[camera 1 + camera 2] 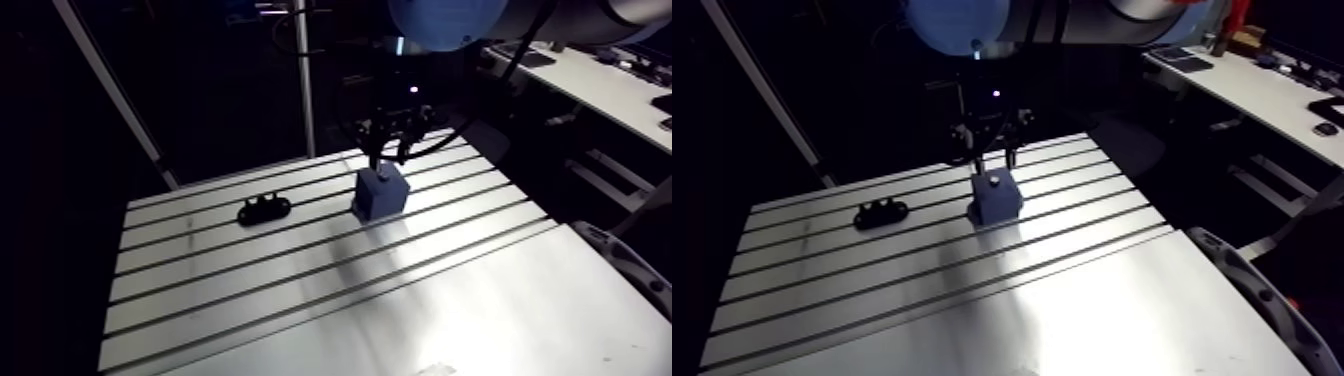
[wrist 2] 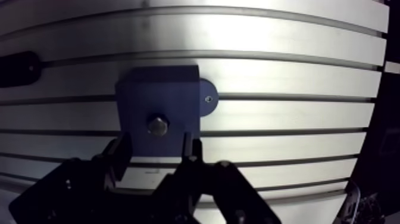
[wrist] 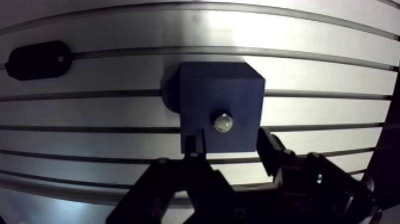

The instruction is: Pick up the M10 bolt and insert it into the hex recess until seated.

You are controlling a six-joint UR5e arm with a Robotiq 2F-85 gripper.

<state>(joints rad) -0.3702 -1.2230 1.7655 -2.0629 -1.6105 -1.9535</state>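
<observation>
Looking down through the wrist view, I see the tool (image 3: 229, 144) released, its two dark fingers (image 3: 192, 146) spread wide with nothing pressed between them. The small silver-headed metal bolt (image 3: 223, 123) stands in the middle of the top face of the dark blue square block (image 3: 202, 89), just ahead of the gap between the fingers and touching neither. I cannot tell whether it sits fully down. In the arm view the tool hangs directly over the block on the slotted aluminium surface (image 1: 300, 290). A black oblong plastic piece (image 1: 264, 209) lies well apart from the block.
</observation>
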